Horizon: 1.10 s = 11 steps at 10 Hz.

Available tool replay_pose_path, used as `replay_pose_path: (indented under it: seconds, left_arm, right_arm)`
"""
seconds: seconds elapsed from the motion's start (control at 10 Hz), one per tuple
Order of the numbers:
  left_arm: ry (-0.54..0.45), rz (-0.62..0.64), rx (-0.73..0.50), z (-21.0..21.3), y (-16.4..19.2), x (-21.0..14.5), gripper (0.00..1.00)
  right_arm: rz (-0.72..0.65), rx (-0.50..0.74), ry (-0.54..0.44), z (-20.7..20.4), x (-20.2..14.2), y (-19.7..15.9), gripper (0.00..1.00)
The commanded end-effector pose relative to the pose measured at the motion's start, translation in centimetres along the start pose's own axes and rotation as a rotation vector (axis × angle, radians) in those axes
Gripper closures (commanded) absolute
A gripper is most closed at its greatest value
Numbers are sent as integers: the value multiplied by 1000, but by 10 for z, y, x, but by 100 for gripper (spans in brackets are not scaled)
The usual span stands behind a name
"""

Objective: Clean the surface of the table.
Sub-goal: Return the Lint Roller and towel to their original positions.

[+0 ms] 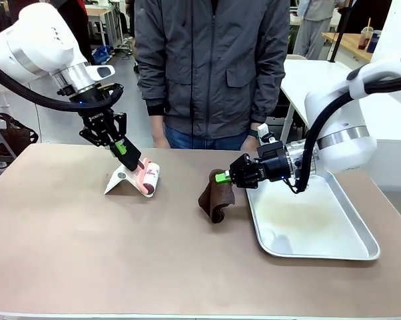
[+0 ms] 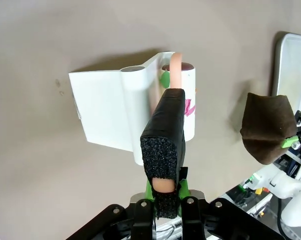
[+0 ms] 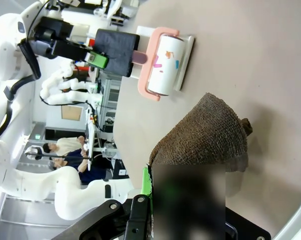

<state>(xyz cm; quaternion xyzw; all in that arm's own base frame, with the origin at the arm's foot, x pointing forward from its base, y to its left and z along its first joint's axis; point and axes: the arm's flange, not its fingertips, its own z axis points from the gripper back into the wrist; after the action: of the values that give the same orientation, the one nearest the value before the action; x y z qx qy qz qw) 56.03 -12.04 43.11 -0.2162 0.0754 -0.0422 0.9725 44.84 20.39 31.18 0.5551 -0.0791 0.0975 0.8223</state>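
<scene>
My left gripper [image 1: 124, 151] is shut on the black foam sleeve over the pink handle of a lint roller [image 1: 149, 179]. The roller rests against a white stand [image 1: 119, 181] on the brownish table [image 1: 87, 253]. In the left wrist view the gripper [image 2: 163, 189] clamps the sleeve, with the white roller [image 2: 189, 107] and stand [image 2: 105, 112] beyond it. My right gripper [image 1: 222, 177] is shut on a brown cloth [image 1: 216, 198] that hangs above the table beside the tray. The cloth [image 3: 205, 135] is close up in the right wrist view, with the roller [image 3: 165, 65] farther off.
A shiny metal tray [image 1: 360, 235] lies on the table's right part, right next to the cloth. A person in a grey jacket [image 1: 210, 67] stands at the far edge, between the arms. Bare tabletop stretches across the front and left.
</scene>
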Motion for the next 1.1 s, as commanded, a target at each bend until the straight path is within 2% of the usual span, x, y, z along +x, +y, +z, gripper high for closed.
replay_pose_path:
  seconds: [0.0, 0.4, 0.5, 0.6, 0.7, 0.8, 1.0]
  left_arm:
    - [-16, 28, 61, -6, -1, 5, 81]
    - [-28, 37, 81, -13, -3, 5, 81]
    - [-28, 39, 85, -12, -3, 4, 59]
    - [-25, 40, 90, -12, -2, 4, 23]
    - [-28, 40, 91, -11, -2, 3, 1]
    - [-32, 41, 91, -10, -1, 3, 0]
    - [-43, 48, 102, -6, 2, 0, 0]
  right_arm:
    - [-2, 15, 0, -5, 6, 3, 91]
    - [-7, 14, -1, -4, 6, 0, 91]
    - [-11, 8, 6, -4, 6, -1, 91]
    - [-22, 5, 4, -4, 6, -1, 58]
    - [-28, -3, 7, -4, 6, -1, 34]
    - [-30, -6, 12, -4, 6, -1, 2]
    - [-36, -29, 37, -6, 7, -2, 0]
